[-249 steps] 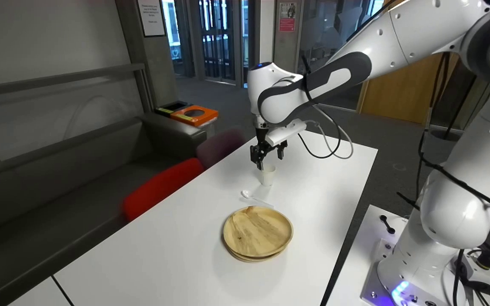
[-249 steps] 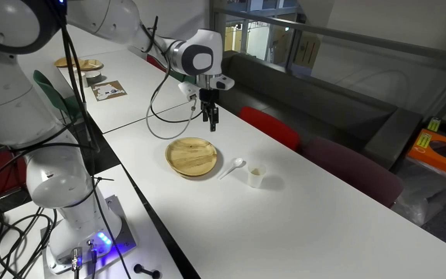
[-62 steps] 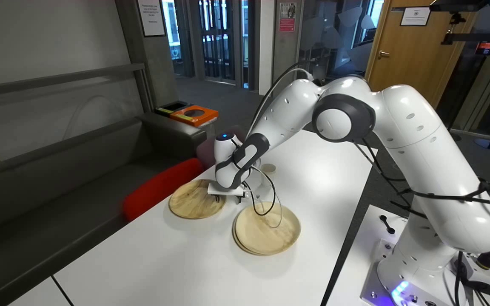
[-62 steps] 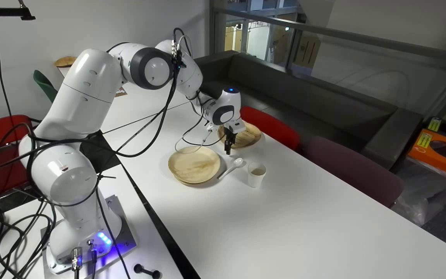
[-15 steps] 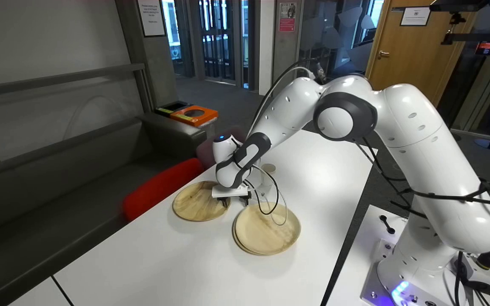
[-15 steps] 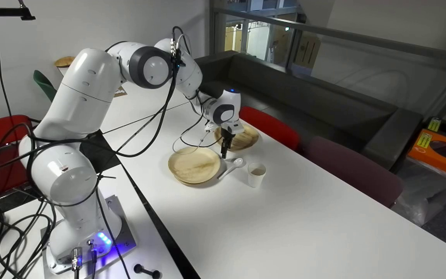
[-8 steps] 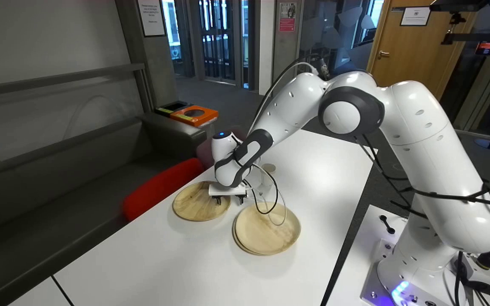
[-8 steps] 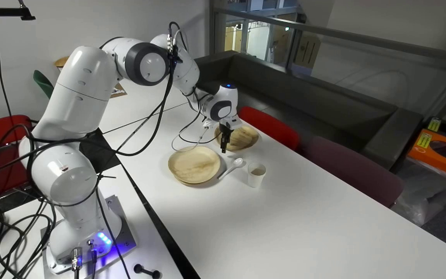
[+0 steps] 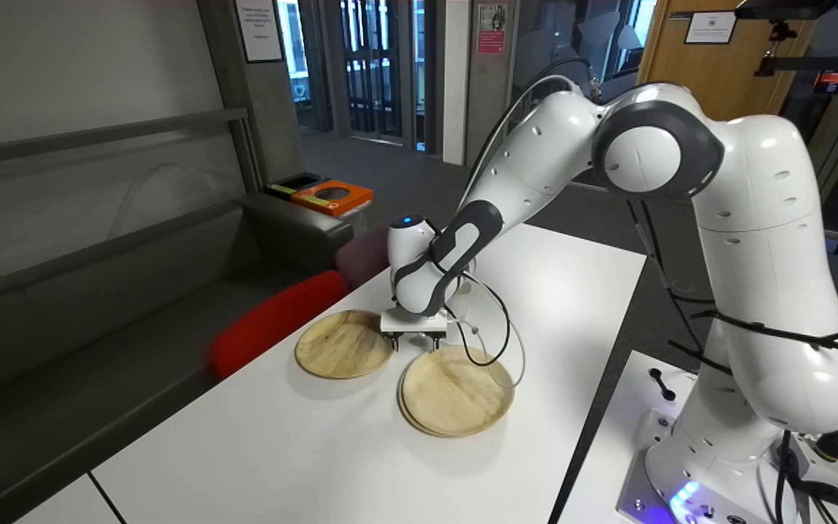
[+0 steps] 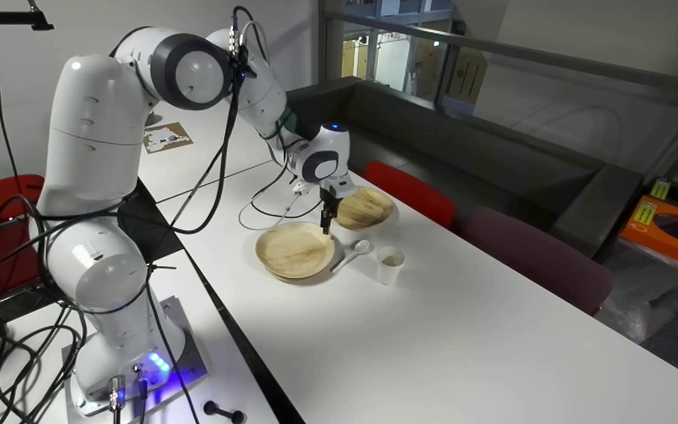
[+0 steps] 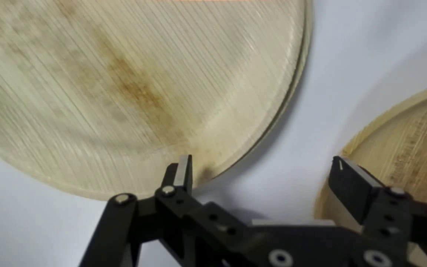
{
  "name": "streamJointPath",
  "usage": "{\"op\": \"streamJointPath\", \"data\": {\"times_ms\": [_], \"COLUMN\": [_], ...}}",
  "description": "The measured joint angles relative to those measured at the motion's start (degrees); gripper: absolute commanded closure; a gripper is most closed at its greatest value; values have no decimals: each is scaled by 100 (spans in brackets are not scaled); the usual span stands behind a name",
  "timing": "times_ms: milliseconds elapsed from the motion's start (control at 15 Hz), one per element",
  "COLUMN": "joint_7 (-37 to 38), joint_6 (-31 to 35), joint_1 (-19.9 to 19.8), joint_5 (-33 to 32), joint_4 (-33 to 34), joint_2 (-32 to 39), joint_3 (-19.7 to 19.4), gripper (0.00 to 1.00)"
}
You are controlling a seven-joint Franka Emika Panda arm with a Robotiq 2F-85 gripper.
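Observation:
My gripper [image 11: 261, 168] stands open with nothing between its fingers, pointing down between two sets of wooden plates. In the wrist view its left finger overlaps the rim of the pale stacked plates [image 11: 143, 74], and the right finger overlaps the edge of a browner single plate [image 11: 421, 155]. Whether either finger touches a rim, I cannot tell. Both exterior views show the stacked plates [image 9: 459, 393] nearer the robot base and the single plate [image 9: 346, 346] by the red chair. A white spoon [image 10: 355, 254] and a pale cup [image 10: 389, 265] lie close by; the arm partly hides the cup elsewhere.
All of this rests on a long white table [image 10: 462, 341]. A red chair [image 9: 281, 320] and a dark red chair [image 10: 536, 259] line its far edge, with a grey sofa [image 9: 135, 291] behind. Loose cables [image 9: 492, 342] hang from the wrist above the stack.
Over the last second my open gripper has moved away from the single plate toward the stack. Much earlier, the browner plate topped the stack; now it lies apart.

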Motion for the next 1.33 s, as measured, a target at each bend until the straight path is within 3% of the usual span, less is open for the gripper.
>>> {"op": "streamJointPath", "data": {"times_ms": [267,467,1067,1133,1200,1333], "joint_7": [112,541,1897,1996,2077,2204], "joint_6": [436,1006,1934,1942,1942,1942], "joint_1": [-72,-151,-198,-189,-181,-136], "joint_5": [80,224,344,344,342,341], "joint_4": [-1041,-1468,-1583,-1573,-1557,-1532], "joint_2": [-795,-1019,-547,-491,-437,-352], "joint_3": [0,-1,-174,-210,-242,-317], "gripper": [0,0,0,8,26,40]}}
